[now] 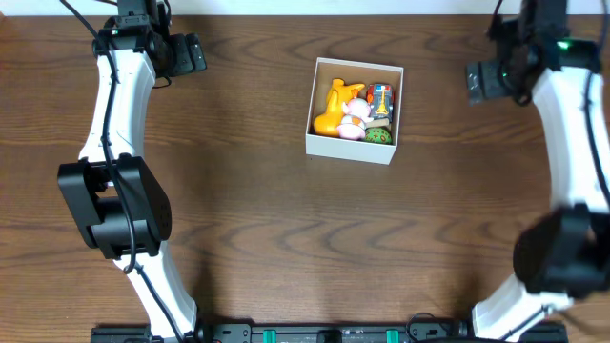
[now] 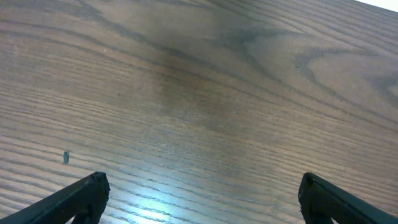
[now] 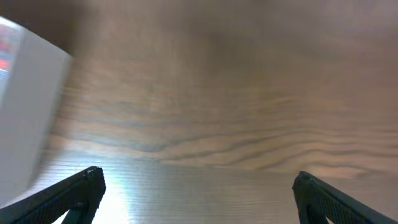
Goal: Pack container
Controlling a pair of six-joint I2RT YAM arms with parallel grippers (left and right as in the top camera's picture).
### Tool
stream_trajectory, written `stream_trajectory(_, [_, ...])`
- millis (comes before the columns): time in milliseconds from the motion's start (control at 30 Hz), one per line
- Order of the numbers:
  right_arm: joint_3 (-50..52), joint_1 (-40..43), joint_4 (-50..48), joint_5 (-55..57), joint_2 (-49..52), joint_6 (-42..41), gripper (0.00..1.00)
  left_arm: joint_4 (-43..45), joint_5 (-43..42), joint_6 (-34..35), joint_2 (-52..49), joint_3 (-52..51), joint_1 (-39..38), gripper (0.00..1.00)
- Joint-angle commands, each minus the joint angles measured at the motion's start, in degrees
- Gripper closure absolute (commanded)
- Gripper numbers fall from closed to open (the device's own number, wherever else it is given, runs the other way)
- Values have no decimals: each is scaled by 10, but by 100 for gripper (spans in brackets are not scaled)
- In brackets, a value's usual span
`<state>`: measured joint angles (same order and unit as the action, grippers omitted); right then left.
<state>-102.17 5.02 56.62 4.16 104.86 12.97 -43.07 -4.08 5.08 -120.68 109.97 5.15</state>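
The container [image 1: 348, 149], a shallow white box with a tan inside and no lid, sits on the wooden table [image 1: 238, 200] toward its far edge and a little right of centre. It lies between the two arms and touches neither. Packed in it are a yellow toy [image 1: 334, 105], a pink toy [image 1: 357, 112], a green ball [image 1: 378, 135] and a small red-and-blue item too small to make out.

The left gripper [image 2: 202, 182] hangs over bare wood near the table's far left corner, well apart from the box. Its jaws are spread wide with nothing between them. The right gripper [image 3: 199, 177], near the far right edge, is the nearer of the two to the box but stands clear of it, out beyond the box's right wall. Its jaws also gape wide and empty. A blurred white shape [image 3: 25, 106] fills the left edge of the right wrist view; what it is cannot be told.
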Motion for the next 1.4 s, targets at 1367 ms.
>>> stream_trajectory(1367, [698,-69,-516,-104,-742,-7,1,1,5,1,11,13,2,2])
